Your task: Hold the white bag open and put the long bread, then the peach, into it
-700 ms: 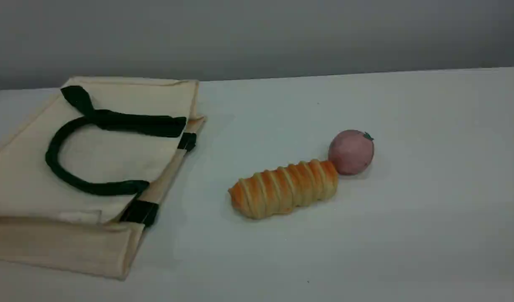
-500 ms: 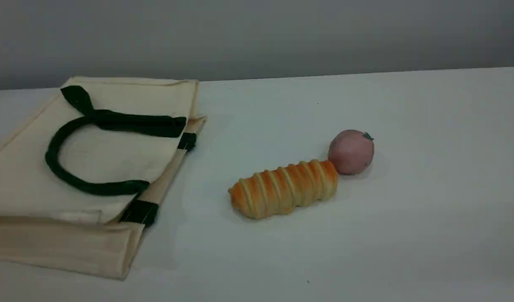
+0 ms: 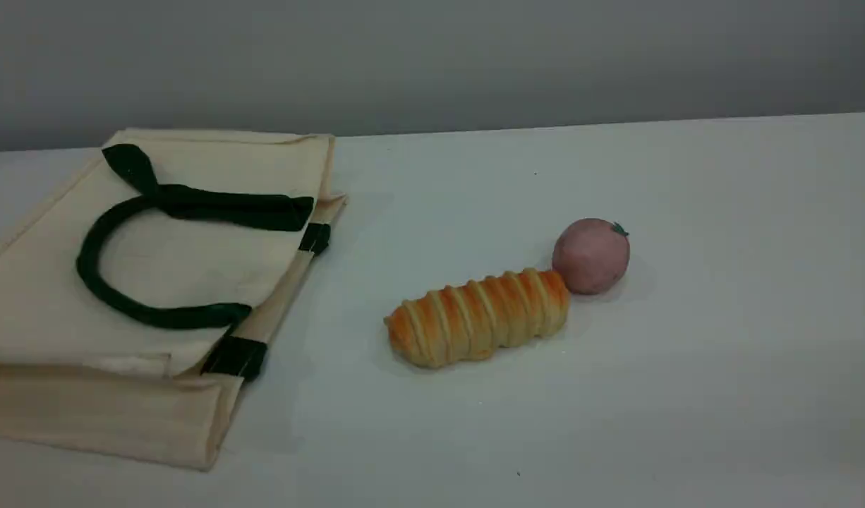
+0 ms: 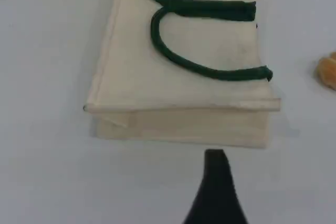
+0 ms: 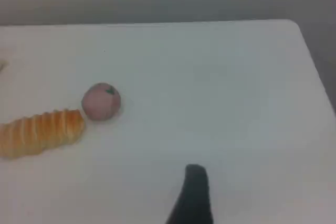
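1. Scene view: the white bag (image 3: 185, 264) lies flat and closed along the desk's (image 3: 686, 367) left side, its far corner near the far edge. A dark green loop handle (image 3: 87, 264) lies folded back across its upper panel. The edge with the green strap patches faces the food. The long bread (image 3: 478, 317) lies near the middle of the desk, slanting from near-left to far-right. The peach (image 3: 590, 255) touches the bread's far-right end, with its leaf (image 3: 619, 228) pointing up and to the right. Open desk separates the bag from the bread. Neither arm shows here. Bag, bread and peach sit exactly where they sat a moment ago.

2. Left wrist view: the left gripper (image 4: 215, 182) hangs above the bare desk just short of the white bag's (image 4: 210, 45) folded near edge. One dark fingertip is visible with nothing against it, and the gripper is spread wide. The handle (image 4: 210, 9) is clear from above. Only a sliver of the long bread (image 4: 328, 72) shows at the right border, and the peach is outside this view.

3. Right wrist view: the right gripper (image 5: 194, 192) hangs over the desk (image 5: 220, 87), well apart from the peach (image 5: 101, 101) and the long bread (image 5: 39, 132), which lie to its left. It too is spread wide and touches nothing. This view alone shows the desk's far right corner.
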### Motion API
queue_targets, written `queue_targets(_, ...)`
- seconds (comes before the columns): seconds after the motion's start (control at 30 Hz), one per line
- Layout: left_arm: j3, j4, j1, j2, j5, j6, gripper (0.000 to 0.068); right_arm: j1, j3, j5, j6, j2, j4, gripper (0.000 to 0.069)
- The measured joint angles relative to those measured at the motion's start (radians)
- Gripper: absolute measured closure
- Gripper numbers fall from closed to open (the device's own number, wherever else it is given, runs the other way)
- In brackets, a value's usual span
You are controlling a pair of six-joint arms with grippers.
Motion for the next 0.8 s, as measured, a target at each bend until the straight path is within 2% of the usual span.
queue_targets(0.8,0.000,-0.008,0.000,0.000,0.000,0.000,0.0188,0.000,0.000,0.000,0.000,0.000,0.000,0.0107)
